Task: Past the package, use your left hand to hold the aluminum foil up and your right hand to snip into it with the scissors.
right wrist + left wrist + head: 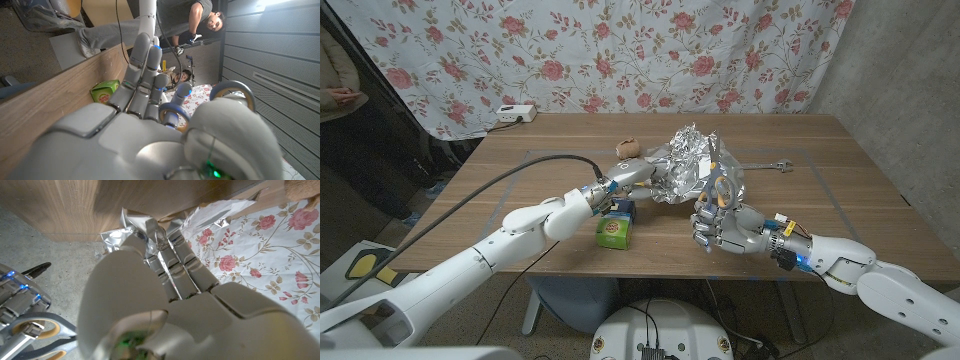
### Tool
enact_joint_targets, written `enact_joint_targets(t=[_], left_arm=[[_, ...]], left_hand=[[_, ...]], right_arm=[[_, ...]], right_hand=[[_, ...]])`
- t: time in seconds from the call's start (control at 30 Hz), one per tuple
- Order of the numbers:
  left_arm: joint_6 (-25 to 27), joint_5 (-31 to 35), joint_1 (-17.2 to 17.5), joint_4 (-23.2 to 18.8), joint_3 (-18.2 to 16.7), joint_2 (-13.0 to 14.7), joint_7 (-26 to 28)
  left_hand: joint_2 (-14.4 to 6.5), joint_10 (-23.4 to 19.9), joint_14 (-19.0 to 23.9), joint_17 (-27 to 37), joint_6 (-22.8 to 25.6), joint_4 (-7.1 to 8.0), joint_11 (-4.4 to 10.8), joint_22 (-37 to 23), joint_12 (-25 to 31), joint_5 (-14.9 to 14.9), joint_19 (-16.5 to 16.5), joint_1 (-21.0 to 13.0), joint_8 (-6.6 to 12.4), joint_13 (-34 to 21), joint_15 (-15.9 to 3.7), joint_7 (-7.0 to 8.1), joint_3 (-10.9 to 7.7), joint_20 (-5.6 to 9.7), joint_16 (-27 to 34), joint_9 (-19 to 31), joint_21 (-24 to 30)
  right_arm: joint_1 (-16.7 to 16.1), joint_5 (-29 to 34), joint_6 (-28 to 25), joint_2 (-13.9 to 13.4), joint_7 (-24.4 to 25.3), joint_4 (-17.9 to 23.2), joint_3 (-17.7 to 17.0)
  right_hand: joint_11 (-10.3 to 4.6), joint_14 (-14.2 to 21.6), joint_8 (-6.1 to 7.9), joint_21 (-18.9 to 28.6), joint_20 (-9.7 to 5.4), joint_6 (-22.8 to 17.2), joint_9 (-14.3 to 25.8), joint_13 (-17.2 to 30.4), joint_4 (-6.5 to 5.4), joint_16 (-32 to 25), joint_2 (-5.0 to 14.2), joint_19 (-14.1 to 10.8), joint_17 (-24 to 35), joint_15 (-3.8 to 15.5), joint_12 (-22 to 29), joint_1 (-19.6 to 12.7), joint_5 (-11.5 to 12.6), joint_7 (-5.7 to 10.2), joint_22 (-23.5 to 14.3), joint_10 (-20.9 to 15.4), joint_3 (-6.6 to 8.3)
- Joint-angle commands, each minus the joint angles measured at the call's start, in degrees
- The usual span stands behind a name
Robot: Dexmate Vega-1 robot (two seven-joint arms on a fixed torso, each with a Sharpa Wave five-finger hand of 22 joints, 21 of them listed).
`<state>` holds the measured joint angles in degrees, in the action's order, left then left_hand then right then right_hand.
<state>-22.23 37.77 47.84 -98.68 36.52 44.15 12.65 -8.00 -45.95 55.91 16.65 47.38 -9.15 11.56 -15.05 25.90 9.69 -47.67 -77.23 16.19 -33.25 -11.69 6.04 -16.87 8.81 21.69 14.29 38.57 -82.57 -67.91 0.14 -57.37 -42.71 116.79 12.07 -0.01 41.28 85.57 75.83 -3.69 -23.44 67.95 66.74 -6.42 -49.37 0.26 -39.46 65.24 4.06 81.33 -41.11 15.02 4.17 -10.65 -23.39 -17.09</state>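
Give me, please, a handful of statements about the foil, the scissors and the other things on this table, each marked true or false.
1. The left hand grips the aluminum foil. True.
2. The right hand holds the scissors. True.
3. The green package lies beyond the foil, near the curtain. False: it sits nearer the robot, under the left arm.
4. A wrench lies on the table to the robot's right of the foil. True.
5. The scissors lie flat on the table. False: the right hand holds them up.
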Motion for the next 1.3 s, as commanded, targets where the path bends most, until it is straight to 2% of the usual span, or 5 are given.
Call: enact_joint_targets(t=[0.03,0.47,1.3], left_arm=[[-0.80,-1.04,-1.56,1.43,0.29,-0.65,-0.17],[-1.55,-1.51,-4.00,3.37,1.20,-2.23,-0.85],[0.53,-0.84,-4.75,2.32,0.72,-2.80,0.89]], left_hand=[[-0.01,-0.53,2.70,0.34,0.19,-0.03,-0.04,-0.13,0.17,0.35,0.23,-0.58,0.13,-0.25,-2.25,0.32,0.21,-0.09,0.05,0.08,0.53],[-0.05,-0.34,2.70,0.60,0.17,0.07,-0.04,-0.11,-0.05,0.38,0.75,-0.66,0.03,-0.59,-2.25,0.33,0.33,-0.14,-0.03,0.18,1.24],[-0.15,-0.33,2.57,0.88,0.04,0.17,-0.03,-0.05,-0.17,0.46,1.49,-0.76,-0.13,-1.11,-2.24,0.45,0.43,-0.05,-0.19,0.30,2.09]], right_arm=[[-1.17,0.47,-0.50,-2.02,0.84,0.69,-0.12],[-3.49,0.24,-0.64,-3.66,1.67,1.42,-0.57],[-1.94,-0.06,-2.59,-4.77,-0.68,0.00,2.76]], right_hand=[[0.56,0.11,-0.23,-0.14,-0.29,3.70,0.23,0.15,-0.22,0.25,-0.36,-0.50,0.14,3.52,-0.34,0.43,-0.21,-5.45,-0.13,0.29,-0.61],[0.94,-0.03,-2.01,-0.76,-0.01,3.67,-1.38,-0.24,-0.74,0.83,-0.67,-0.58,-0.27,2.84,-1.03,1.15,-0.10,-6.18,0.09,0.71,-1.20],[1.19,-0.29,-3.13,-1.47,0.11,4.03,-1.32,-0.02,-1.06,1.22,-0.70,-0.63,-0.31,2.58,-1.41,1.58,0.09,-6.43,0.11,1.26,-1.37]])
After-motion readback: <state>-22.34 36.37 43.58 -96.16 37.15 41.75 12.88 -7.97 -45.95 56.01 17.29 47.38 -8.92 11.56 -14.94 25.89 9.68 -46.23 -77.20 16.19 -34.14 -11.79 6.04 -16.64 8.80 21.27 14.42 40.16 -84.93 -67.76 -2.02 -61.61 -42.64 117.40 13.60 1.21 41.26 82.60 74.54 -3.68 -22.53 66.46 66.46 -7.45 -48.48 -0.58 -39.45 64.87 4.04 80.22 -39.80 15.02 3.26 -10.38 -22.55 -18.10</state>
